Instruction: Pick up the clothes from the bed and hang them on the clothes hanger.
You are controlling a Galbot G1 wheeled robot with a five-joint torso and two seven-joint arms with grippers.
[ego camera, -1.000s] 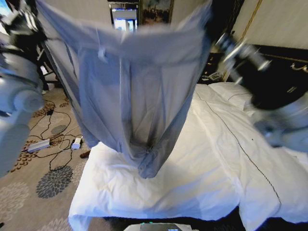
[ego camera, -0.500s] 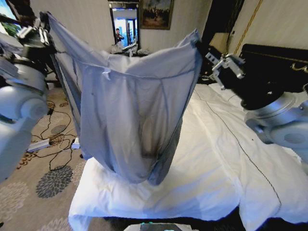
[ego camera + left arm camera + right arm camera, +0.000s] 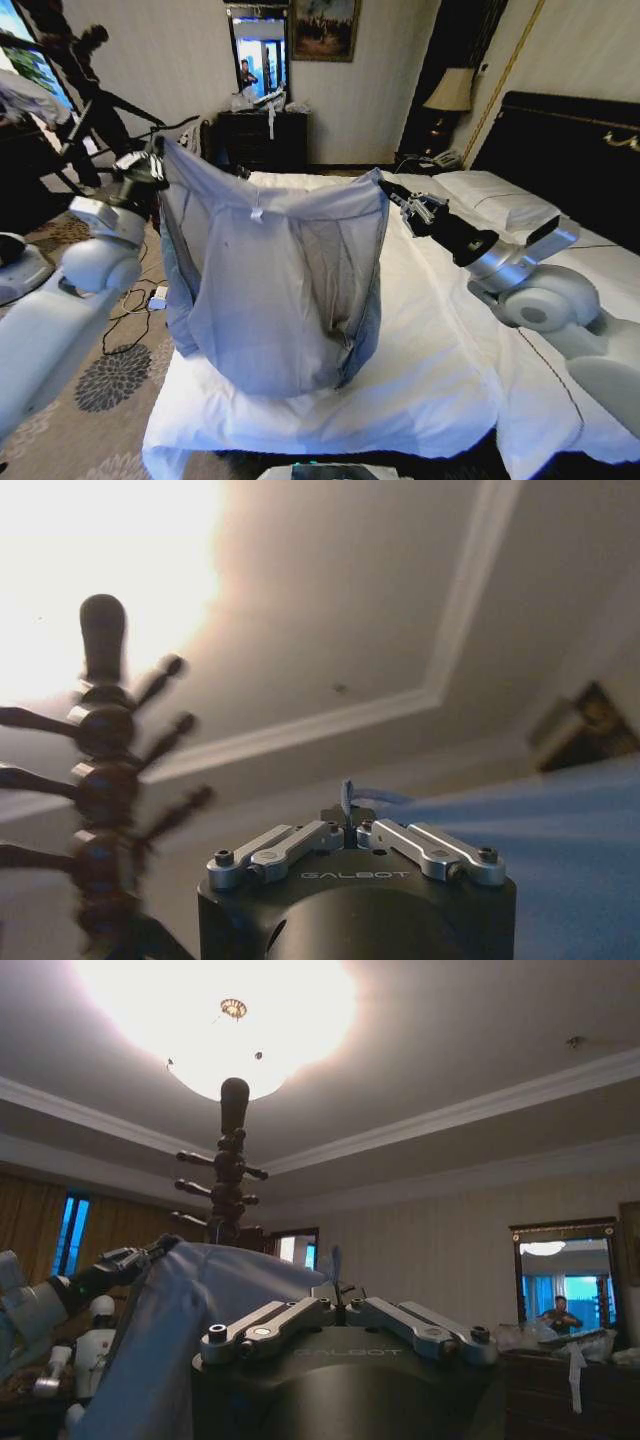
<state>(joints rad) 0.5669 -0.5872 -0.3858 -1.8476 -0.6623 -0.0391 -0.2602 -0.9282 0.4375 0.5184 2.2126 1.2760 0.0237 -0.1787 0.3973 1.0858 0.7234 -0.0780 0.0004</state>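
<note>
Head view: one light blue-grey long-sleeved shirt of thin soft fabric [image 3: 275, 290] hangs spread at centre frame between my two grippers, its lower edge sagging to the white duvet of the one wide double bed [image 3: 440, 370]. My left gripper [image 3: 150, 165], at upper left, is pinched closed on one top corner; my right gripper [image 3: 392, 195], right of centre, is pinched closed on the other. Two white pillows [image 3: 495, 200] lie by the tall black headboard [image 3: 560, 150] at upper right.

Left wrist view: my jaws are clamped on a thin sliver of blue cloth; "GALBOT" is printed on the black housing. One dark turned-wood pole [image 3: 105, 780] with pegs stands at left.

Right wrist view: jaws closed on a fold of shirt; the lettering on the housing is partly cut off. The same pole rises at centre left, and my left gripper [image 3: 140, 1257] grips the shirt's far corner at lower left.
</note>
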